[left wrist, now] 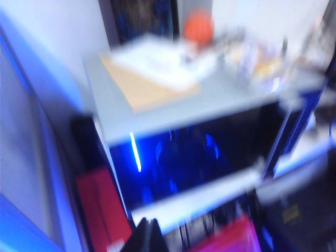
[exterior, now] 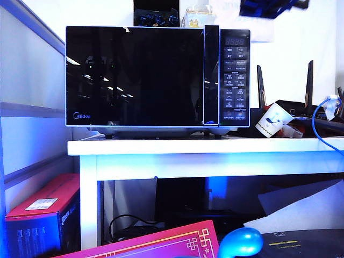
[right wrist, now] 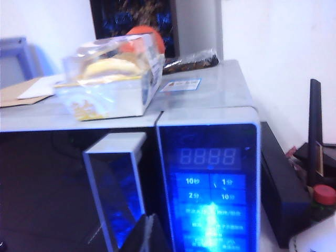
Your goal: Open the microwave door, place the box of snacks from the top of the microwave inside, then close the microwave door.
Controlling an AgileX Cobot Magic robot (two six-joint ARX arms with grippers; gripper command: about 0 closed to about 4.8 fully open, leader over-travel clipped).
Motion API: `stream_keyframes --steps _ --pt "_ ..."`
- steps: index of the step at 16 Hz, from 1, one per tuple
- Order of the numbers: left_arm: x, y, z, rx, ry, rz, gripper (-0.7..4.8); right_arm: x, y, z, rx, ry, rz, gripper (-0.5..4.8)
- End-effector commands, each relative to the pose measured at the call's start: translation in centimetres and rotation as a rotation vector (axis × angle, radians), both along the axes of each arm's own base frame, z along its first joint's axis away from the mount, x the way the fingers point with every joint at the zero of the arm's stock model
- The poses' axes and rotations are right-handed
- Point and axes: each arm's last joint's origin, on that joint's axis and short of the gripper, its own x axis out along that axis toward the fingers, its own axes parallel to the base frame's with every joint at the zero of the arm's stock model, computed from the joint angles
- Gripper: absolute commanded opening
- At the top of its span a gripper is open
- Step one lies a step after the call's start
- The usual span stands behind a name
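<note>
The black Midea microwave [exterior: 226, 115] stands on a white table with its glass door [exterior: 134, 75] closed. The pale box of snacks [exterior: 197, 18] rests on its top, above the vertical bar handle [exterior: 211, 75]. In the right wrist view the box of snacks [right wrist: 113, 84] lies on the grey top. My right gripper [right wrist: 149, 227] is shut and empty, close in front of the gap between the handle [right wrist: 118, 184] and the lit button panel [right wrist: 210, 189]. The left wrist view is blurred; my left gripper [left wrist: 149, 233] looks shut and empty, well back from the microwave [left wrist: 199, 152]. Only my right gripper shows in the exterior view.
A dark box [exterior: 156, 19], cardboard [left wrist: 142, 86], white paper [left wrist: 157, 60] and an orange ball [left wrist: 198, 26] also lie on the microwave top. A router [exterior: 301, 107] and a paper cup [exterior: 271, 119] sit to the right on the table [exterior: 204, 153]. Red boxes [exterior: 43, 215] stand below.
</note>
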Motion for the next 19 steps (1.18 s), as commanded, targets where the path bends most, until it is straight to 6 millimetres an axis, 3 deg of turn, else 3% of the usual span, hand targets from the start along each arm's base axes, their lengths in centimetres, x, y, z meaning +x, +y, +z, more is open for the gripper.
stream_keyframes --steps 1,2,3,8,15,19 --pt "2.3 -0.3 -0.8 0.026 0.038 -0.008 -0.06 1.2 0.6 -1.0 0.015 -0.047 0.017 0.82" --pt "3.3 -0.5 -1.1 0.027 0.044 -0.009 -0.06 1.6 1.0 -1.4 0.024 -0.055 0.042 2.71" --pt "3.9 -0.5 -1.3 0.028 0.056 -0.008 -0.06 1.5 1.5 -1.6 0.028 -0.057 0.055 3.41" --pt "4.4 -0.7 -0.7 0.012 -0.009 -0.032 -0.06 0.5 5.0 -2.3 0.009 -0.043 -0.068 3.33" --pt "4.5 -0.7 -0.5 0.003 -0.038 -0.051 -0.06 5.2 7.8 -3.9 -0.002 -0.015 -0.153 3.33" --pt "4.4 -0.7 -0.5 0.003 -0.036 -0.051 -0.06 6.2 8.2 -5.2 -0.018 0.008 -0.158 3.32"
